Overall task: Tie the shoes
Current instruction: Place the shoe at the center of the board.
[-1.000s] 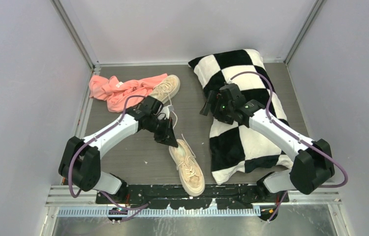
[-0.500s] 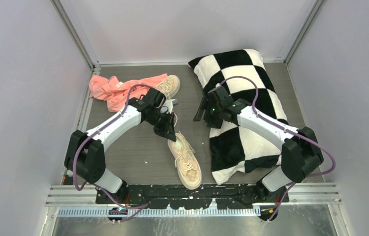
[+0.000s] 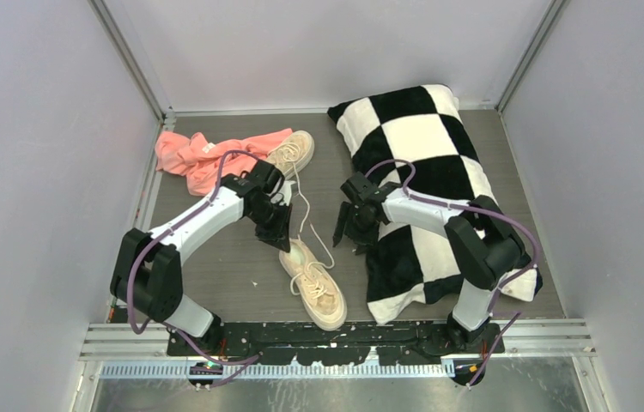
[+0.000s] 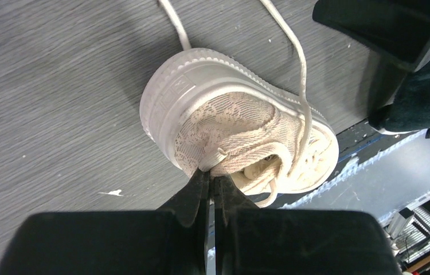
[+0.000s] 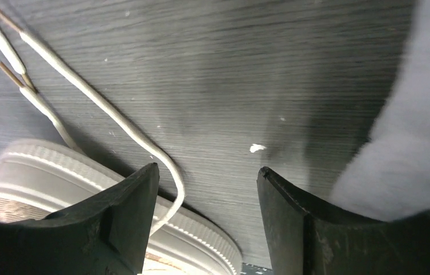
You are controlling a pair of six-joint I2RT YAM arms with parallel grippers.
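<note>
We judge the tying is only starting: the near shoe (image 3: 314, 283) lies on the table (image 3: 224, 266) between the arms, its laces unknotted. The left fingers (image 4: 192, 192) are pinched shut on the cloth edge of its opening, while the right fingers (image 5: 126, 206) hang apart just above the table beside its sole. One loose lace (image 5: 104, 106) runs under them. Next, we think, those fingers must drop onto that lace and close without catching the sole. We cannot tell whether tongue or collar is pinched. The far shoe (image 3: 294, 150) is partly hidden by the left arm, so its laces are hard to read.
</note>
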